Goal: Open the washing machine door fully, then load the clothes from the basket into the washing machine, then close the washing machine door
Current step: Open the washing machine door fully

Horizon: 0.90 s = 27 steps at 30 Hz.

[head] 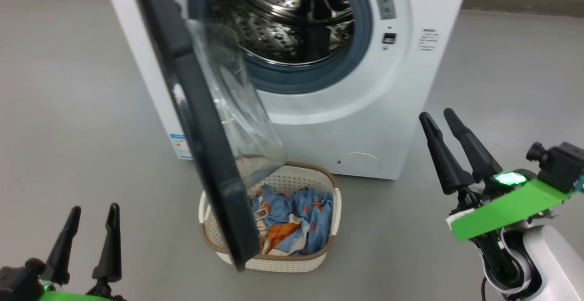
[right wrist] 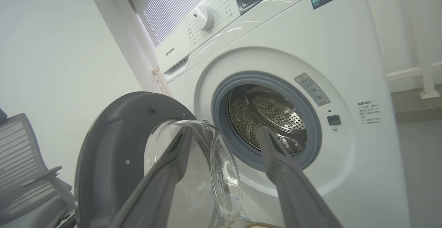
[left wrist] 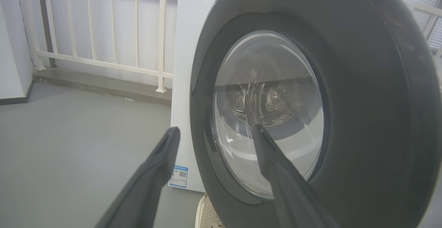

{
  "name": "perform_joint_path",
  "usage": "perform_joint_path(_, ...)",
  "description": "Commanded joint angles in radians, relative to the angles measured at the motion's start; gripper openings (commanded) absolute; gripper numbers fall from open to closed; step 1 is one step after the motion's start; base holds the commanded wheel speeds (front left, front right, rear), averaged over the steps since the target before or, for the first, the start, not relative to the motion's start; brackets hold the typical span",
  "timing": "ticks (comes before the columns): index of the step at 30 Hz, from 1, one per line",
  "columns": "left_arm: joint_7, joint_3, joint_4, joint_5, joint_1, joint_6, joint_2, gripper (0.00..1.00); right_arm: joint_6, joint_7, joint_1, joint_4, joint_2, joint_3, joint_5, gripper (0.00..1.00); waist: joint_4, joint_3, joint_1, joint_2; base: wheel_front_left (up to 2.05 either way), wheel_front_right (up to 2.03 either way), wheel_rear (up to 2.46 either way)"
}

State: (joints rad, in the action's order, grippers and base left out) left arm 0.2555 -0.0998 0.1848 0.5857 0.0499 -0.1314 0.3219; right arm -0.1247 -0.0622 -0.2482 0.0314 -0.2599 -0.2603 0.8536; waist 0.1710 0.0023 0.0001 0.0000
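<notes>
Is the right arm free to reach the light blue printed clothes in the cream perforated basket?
Likely yes: the black-rimmed glass door screens only the left part of the basket; the clothes lie exposed toward the open right gripper.

The left gripper [head: 94,210] is held low at the lower left of the head view, its two dark fingers upright and spread apart with nothing between them. The right gripper [head: 437,115] is held higher at the right, its fingers [right wrist: 286,172] tilted up and leftward, parted and empty. A green band [head: 502,210] is wrapped around the right wrist, and the pale forearm [head: 547,255] is seen beneath it.
</notes>
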Motion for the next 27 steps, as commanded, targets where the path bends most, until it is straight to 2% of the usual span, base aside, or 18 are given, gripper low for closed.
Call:
perform_joint_path(1,0.006,0.045,-0.039,-0.012,0.009,0.001,0.028,1.00,-0.006,-0.047,0.013,0.019,-0.013,-0.007,-0.044,1.00,-0.051,0.007,-0.0001,0.0000,0.00,0.00,0.00)
perform_joint_path(10,0.006,0.062,-0.055,-0.031,-0.003,0.001,0.013,1.00,-0.006,-0.138,0.104,-0.037,-0.001,0.063,-0.177,1.00,-0.102,0.010,-0.0001,0.0000,0.00,0.00,0.00)
perform_joint_path(27,0.006,0.091,-0.064,-0.041,-0.013,0.001,-0.004,1.00,-0.006,-0.190,0.166,-0.168,0.038,0.098,-0.344,1.00,-0.177,0.023,-0.0001,0.0000,0.00,0.00,0.00)
